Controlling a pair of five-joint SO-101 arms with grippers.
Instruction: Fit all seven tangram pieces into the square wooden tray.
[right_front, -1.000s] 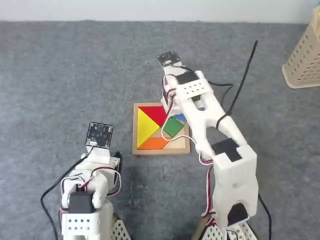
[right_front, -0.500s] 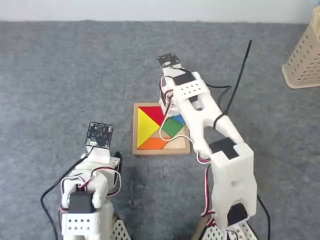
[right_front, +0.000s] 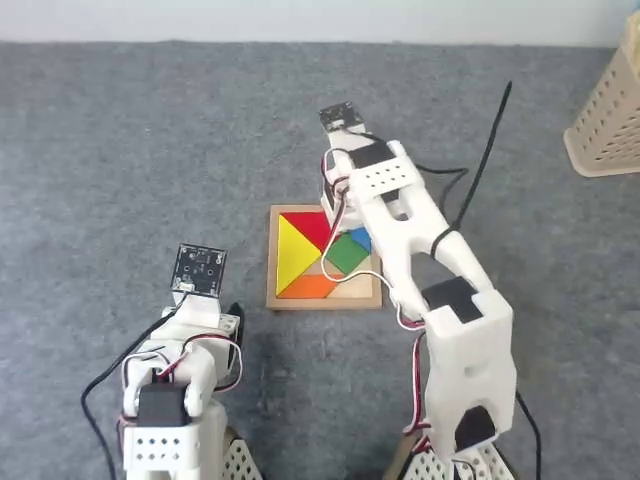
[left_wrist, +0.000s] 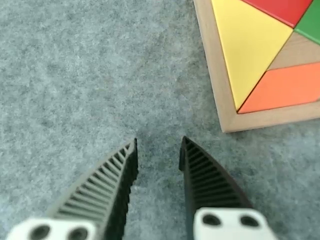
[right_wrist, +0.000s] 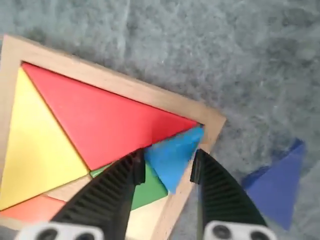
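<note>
Your right gripper (right_wrist: 168, 158) clenched the blue triangle (right_wrist: 172, 152) at the tray (right_wrist: 100, 80) corner while your left gripper (left_wrist: 159, 145) gaped empty, so a crooked release could have jammed it.

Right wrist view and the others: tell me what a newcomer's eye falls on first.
First the bright pieces in the wooden tray: a big red triangle and a yellow triangle side by side. Next, the right gripper at the tray's corner, its fingers closed on a light blue triangle, with a dark blue triangle lying outside on the grey carpet. The left gripper hangs open over the carpet beside the tray.
</note>
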